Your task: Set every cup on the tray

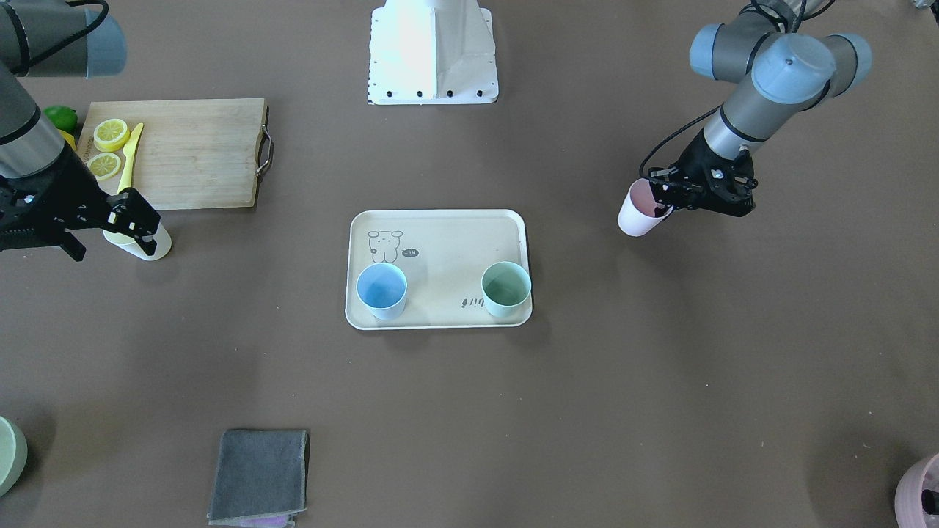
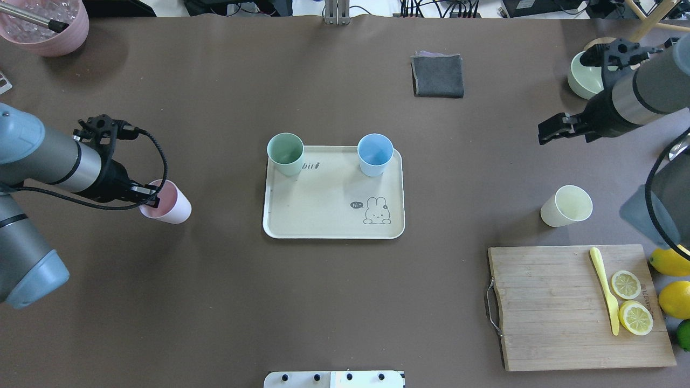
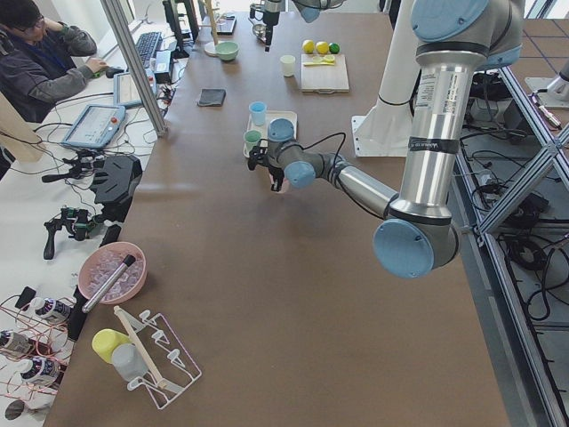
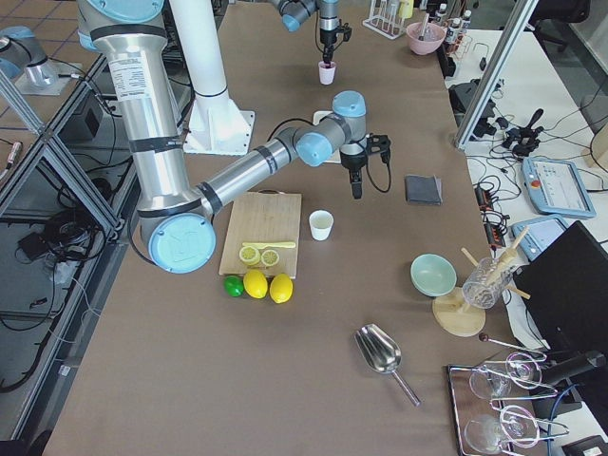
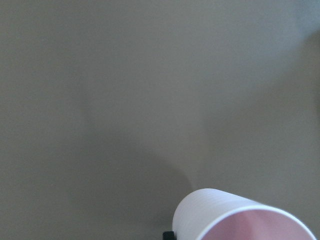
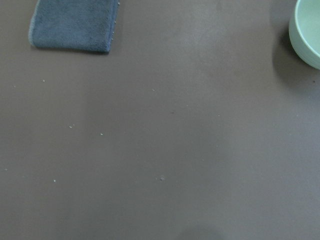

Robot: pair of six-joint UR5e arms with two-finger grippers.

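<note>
Left jaws clamped on rim of pink cup (image 2: 175, 207), right jaws spread, clear of yellow cup (image 2: 566, 206)

Left gripper (image 2: 150, 198) covers part of the pink plastic tumbler's (image 2: 173, 207) rim, and the left wrist view chops that cup off at the bottom edge. From the front, the right gripper (image 1: 125, 220) blocks most of the pale yellow plastic tumbler (image 1: 152, 248), and honestly I can't tell how far apart its jaws are. The sage-green round bowl (image 1: 9, 455) and the pink ribbed pot (image 1: 921, 493) are clipped by the frame edges.
</note>
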